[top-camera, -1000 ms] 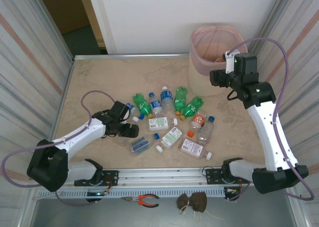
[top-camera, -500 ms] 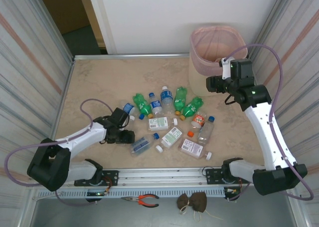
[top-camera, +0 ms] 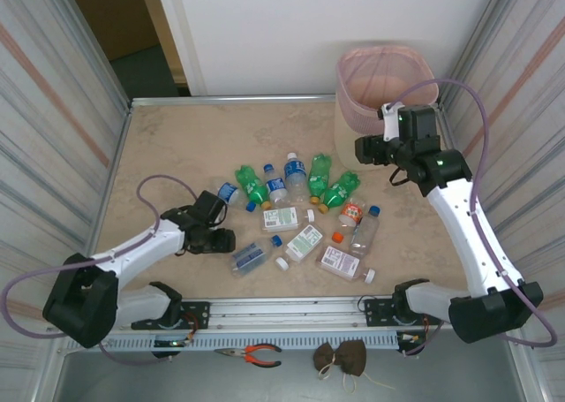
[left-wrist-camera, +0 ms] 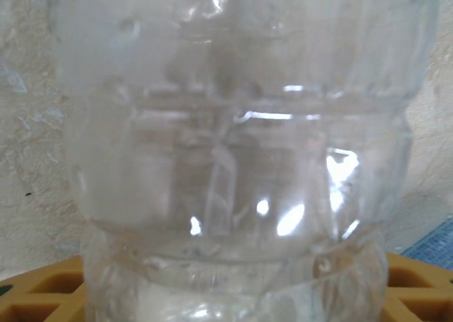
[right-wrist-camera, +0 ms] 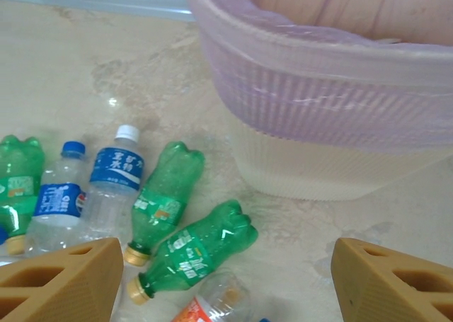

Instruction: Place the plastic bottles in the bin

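Bottles (top-camera: 305, 241) are lying in a loose bunch around the middle of the tabletop (top-camera: 177, 146), leaning toward the near edge. Left gripper (top-camera: 225, 240) is sitting low at the near-left end of that bunch. A clear bottle (left-wrist-camera: 233, 159) is sitting right between its yellow fingers (left-wrist-camera: 42, 294), but honestly I'm not seeing enough to say whether it's pinching it or just straddling it. Further back, green ones (right-wrist-camera: 195, 248) are lying on their sides next to blue-labelled ones (right-wrist-camera: 113, 170). Right gripper (right-wrist-camera: 226, 272) is hanging above them with its jaws spread wide, nothing between. Bin (top-camera: 353, 110) is standing at the far right corner, pink liner (right-wrist-camera: 318, 88) folding over its rim.
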You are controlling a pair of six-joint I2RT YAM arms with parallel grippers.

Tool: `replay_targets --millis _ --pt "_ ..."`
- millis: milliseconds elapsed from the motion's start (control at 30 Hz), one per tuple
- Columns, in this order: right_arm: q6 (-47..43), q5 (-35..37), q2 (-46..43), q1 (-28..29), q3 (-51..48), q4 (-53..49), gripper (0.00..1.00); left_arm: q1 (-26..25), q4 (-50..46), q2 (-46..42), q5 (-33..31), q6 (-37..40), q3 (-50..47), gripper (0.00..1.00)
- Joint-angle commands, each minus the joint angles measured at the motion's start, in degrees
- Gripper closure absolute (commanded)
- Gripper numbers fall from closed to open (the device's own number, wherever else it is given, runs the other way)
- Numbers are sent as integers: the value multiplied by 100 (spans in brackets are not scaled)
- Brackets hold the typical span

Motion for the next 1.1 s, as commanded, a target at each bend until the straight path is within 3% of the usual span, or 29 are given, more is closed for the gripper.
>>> replay_targets --millis 0,267,467,700,1067 --pt "242 -179 -34 198 -22 157 24 14 -180 -263 -169 91 233 37" --pt "789 -807 -190 792 -251 730 24 14 392 -1241 34 630 379 39" --pt "1706 -1327 -398 1419 -835 2032 23 37 1320 -1977 936 1050 460 43" --pt "2208 -1633 -197 2250 -837 2849 23 42 2406 -2429 2130 1324 491 43" --pt "2497 -2151 613 2908 -27 3686 23 42 3405 -2252 3670 1304 622 44"
